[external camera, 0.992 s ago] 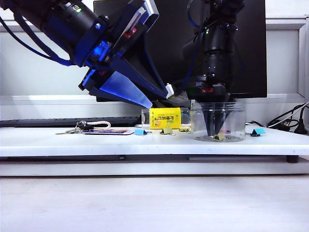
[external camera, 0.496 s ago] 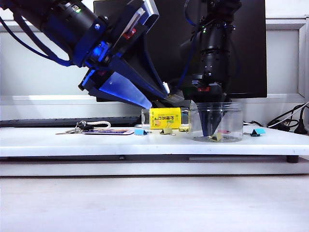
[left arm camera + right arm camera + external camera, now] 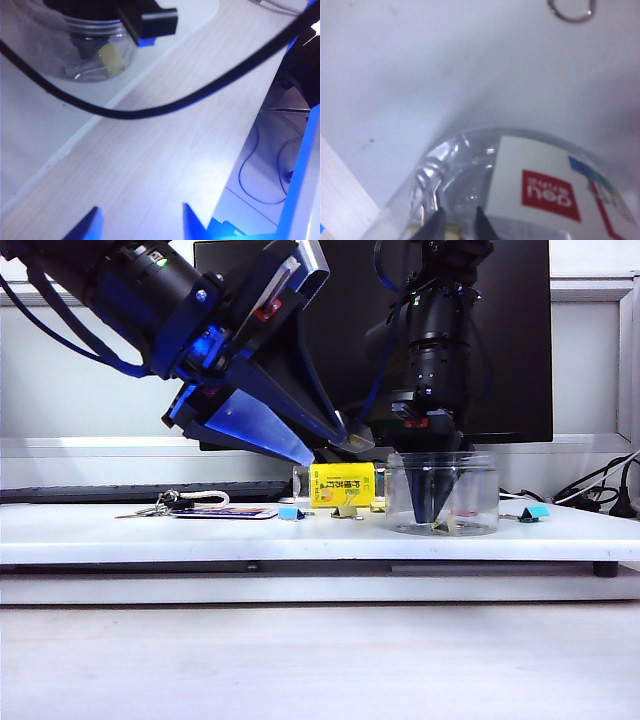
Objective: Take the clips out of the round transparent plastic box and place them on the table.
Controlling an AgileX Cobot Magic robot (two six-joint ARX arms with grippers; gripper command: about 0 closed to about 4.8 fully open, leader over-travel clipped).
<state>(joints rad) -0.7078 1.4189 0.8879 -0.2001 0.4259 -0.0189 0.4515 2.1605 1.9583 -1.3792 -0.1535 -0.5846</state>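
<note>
jar label (image 3: 547, 189): white sticker, red block, white writing unreadable
jar (image 3: 442, 493): clear, round, on counter (image 3: 300, 533)
clip (image 3: 441, 526): pale yellow, inside jar
my right pincer (image 3: 457, 223): in jar, at clip
my left pincer (image 3: 139, 222): spread, aloft

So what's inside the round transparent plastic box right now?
The right gripper reaches down into the round transparent plastic box, its fingertips at a pale-yellow clip on the bottom. The pink patch beside it is the label showing through the wall. The fingers and glare may hide more.
</note>
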